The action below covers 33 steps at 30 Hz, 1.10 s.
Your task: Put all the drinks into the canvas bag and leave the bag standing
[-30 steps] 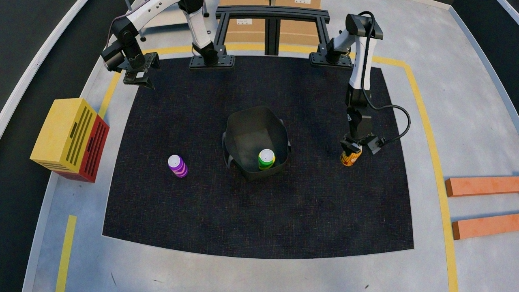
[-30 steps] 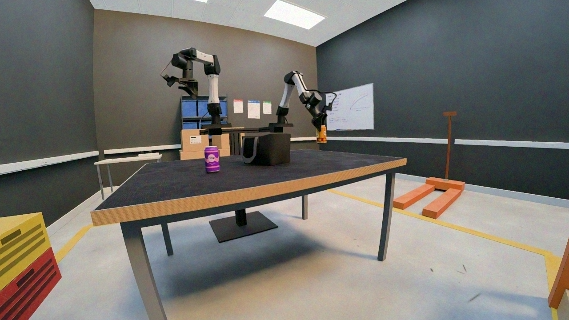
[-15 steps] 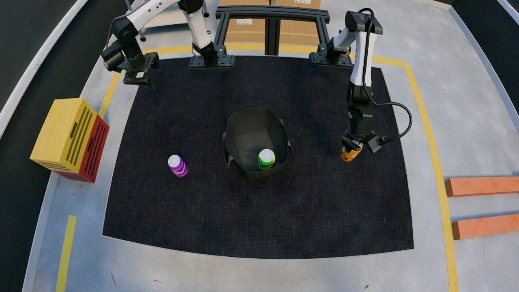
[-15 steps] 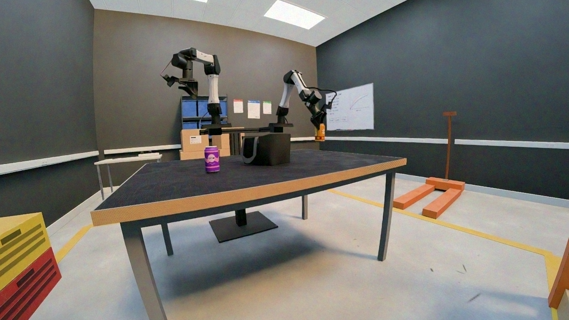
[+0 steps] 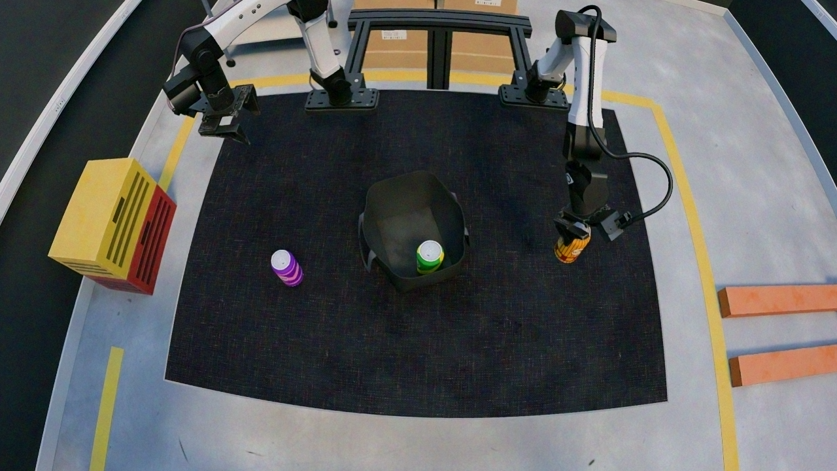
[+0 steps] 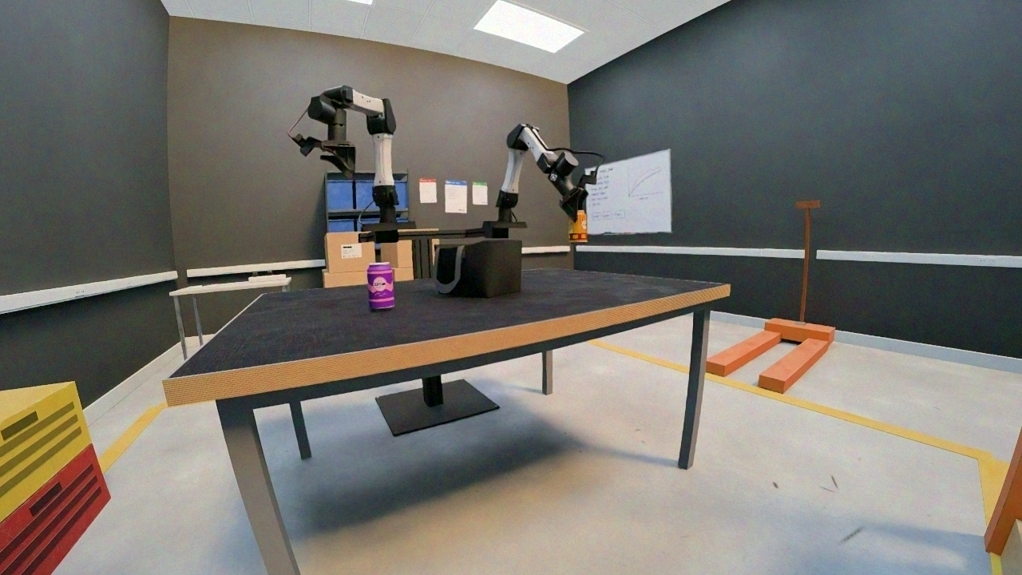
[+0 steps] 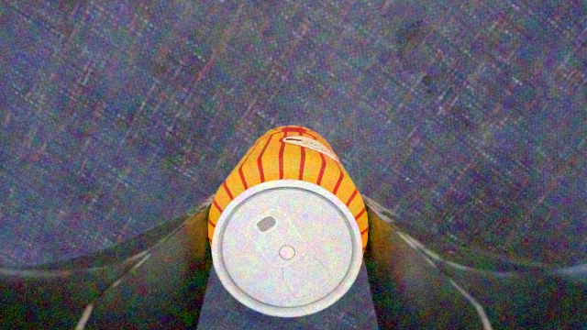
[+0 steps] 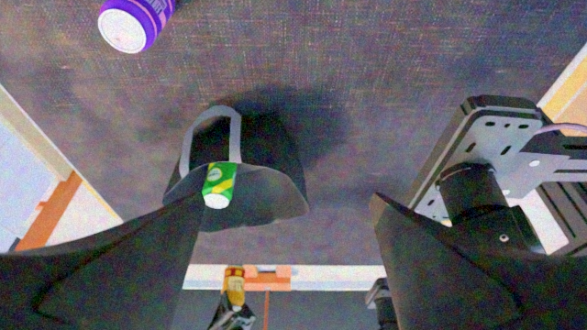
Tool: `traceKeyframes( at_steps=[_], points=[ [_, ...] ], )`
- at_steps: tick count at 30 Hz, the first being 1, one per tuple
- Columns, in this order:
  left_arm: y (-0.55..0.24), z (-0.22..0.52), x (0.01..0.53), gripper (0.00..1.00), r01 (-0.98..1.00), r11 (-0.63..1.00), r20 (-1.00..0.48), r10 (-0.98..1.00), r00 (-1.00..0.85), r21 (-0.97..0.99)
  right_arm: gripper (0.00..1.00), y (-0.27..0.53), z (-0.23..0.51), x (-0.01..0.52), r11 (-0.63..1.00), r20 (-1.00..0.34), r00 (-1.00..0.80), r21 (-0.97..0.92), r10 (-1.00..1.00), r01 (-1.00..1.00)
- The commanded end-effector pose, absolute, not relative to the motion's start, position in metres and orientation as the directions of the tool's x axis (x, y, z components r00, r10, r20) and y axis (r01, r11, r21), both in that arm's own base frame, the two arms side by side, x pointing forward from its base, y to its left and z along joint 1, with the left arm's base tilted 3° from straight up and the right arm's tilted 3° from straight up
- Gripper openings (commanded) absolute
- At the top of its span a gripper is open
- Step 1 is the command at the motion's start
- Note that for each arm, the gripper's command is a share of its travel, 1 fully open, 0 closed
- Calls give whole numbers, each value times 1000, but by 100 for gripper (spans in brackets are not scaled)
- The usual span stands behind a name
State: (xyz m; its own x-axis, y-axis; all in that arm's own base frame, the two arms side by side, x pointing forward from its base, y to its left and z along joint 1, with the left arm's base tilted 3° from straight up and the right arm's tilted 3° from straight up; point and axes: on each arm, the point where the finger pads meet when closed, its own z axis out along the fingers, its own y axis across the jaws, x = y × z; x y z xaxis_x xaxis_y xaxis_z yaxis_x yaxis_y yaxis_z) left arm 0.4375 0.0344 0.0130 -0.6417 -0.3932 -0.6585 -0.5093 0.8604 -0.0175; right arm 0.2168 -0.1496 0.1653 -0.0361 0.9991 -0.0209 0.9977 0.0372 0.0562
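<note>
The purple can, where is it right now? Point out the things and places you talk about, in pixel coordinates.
In the top view, the purple can (image 5: 287,269) (image 6: 381,287) (image 8: 136,23) stands on the dark table top (image 5: 351,351) (image 6: 299,325) (image 8: 367,55), left of the canvas bag (image 5: 397,234) (image 6: 493,269) (image 8: 266,192), its nearest neighbour.

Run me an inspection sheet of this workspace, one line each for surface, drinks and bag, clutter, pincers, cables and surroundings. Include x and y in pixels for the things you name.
Surface: dark woven tabletop (image 5: 351,351) (image 6: 299,330).
Job's things: green can (image 5: 429,258) (image 8: 220,183) inside the standing canvas bag (image 5: 397,201) (image 6: 500,267) (image 8: 271,147); purple can (image 5: 287,268) (image 6: 381,286) (image 8: 133,23) upright on the table; orange can (image 5: 569,250) (image 6: 581,225) (image 7: 293,160) (image 8: 235,284) held above it.
Clutter: nothing seen.
Grippers: left pincer (image 5: 573,228) (image 7: 289,229) shut on orange can; right pincer (image 5: 242,120) (image 8: 289,197) open.
Cables: black cable (image 5: 667,175) loops beside left arm.
Surroundings: stacked yellow and red crates (image 5: 108,216) (image 6: 42,443); orange pallet-jack shape (image 6: 798,330).
</note>
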Motion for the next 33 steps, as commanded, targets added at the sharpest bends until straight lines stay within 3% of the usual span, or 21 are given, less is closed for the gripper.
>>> traceKeyframes(
  at_steps=[1,18,33],
  points=[
    [34,50,453,74,-507,859,-736,-387,-555,-69,100,-156,178,223,33,-77,-25,102,997,994],
    [34,44,446,74,-508,859,-730,-386,-564,-63,100,-156,178,223,33,-77,-25,102,997,994],
    [32,83,452,74,-514,855,-732,-395,-554,-72,100,-156,178,223,33,-77,-25,102,997,994]
  ],
)
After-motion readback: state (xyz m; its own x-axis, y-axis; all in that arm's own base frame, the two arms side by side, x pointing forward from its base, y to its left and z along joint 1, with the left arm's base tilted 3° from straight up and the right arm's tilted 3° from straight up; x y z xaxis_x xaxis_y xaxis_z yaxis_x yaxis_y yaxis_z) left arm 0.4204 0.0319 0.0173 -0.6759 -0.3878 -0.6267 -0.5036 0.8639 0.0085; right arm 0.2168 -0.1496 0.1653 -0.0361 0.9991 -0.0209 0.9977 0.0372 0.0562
